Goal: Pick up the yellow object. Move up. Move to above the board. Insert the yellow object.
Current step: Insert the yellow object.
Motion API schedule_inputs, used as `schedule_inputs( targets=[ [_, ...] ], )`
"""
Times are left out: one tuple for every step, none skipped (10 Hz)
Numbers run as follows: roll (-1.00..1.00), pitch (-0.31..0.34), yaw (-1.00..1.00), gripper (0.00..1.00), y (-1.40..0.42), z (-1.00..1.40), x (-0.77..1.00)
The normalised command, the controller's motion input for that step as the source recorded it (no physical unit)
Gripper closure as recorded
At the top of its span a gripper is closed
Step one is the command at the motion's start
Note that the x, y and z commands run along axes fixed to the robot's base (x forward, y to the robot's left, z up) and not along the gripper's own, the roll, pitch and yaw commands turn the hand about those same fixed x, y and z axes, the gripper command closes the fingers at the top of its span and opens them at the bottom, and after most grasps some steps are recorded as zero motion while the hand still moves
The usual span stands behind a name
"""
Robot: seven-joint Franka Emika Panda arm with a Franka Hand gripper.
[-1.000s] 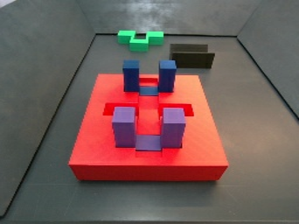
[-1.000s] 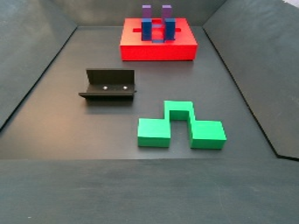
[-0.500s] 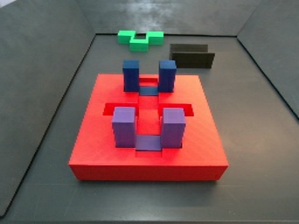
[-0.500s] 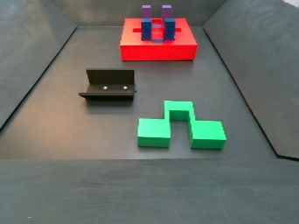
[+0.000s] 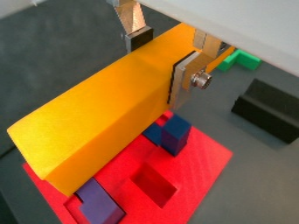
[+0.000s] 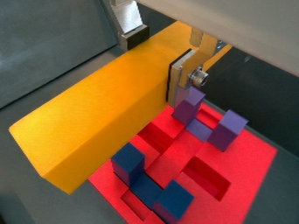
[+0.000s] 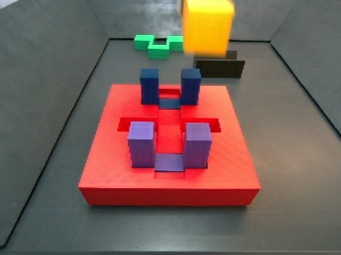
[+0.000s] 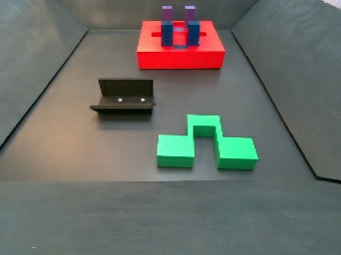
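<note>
My gripper is shut on the yellow object, a long yellow-orange bar held across its width between the silver fingers. Both wrist views show this grip. The bar hangs above the board, a red slab with recessed slots and upright blue and purple posts. In a side view the bar is held level, its end towards the camera, at the top of the picture, over the board's far part; the gripper itself is cut off there. The board also shows far back, without bar or gripper.
The fixture stands on the dark floor behind the board and shows again in a side view and a wrist view. A green block lies beyond it, also seen near the front. Grey walls ring the floor.
The yellow bar has come into a side view at the top, over the board's far part; it was out of view before. Nothing on the floor has moved.
</note>
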Motion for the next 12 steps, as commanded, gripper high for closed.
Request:
schedule_inputs(
  targets=[
    [0.13, 0.0, 0.05, 1.0, -0.11, -0.99, 0.25],
    [0.15, 0.0, 0.05, 1.0, -0.13, -0.97, 0.2],
    [0.19, 0.01, 0.01, 1.0, -0.17, -0.9, 0.08],
    [0.26, 0.0, 0.03, 1.0, -0.14, -0.81, 0.01],
    [0.29, -0.061, 0.0, 1.0, -0.1, -0.76, 0.0],
    [0.07, -0.174, -0.05, 1.0, 0.0, -0.23, -0.21],
    [-0.11, -0.166, -0.07, 1.0, 0.11, 0.07, -0.2],
    [-0.24, -0.21, -0.05, 1.0, 0.11, 0.16, -0.19],
    [-0.18, -0.211, -0.01, 1.0, 0.07, 0.08, -0.19],
    [0.0, 0.0, 0.0, 1.0, 0.0, 0.0, 0.02],
    [0.0, -0.153, -0.18, 1.0, 0.0, 0.0, -0.53],
    [-0.02, -0.259, -0.1, 1.0, -0.18, 0.28, -0.52]
  ],
)
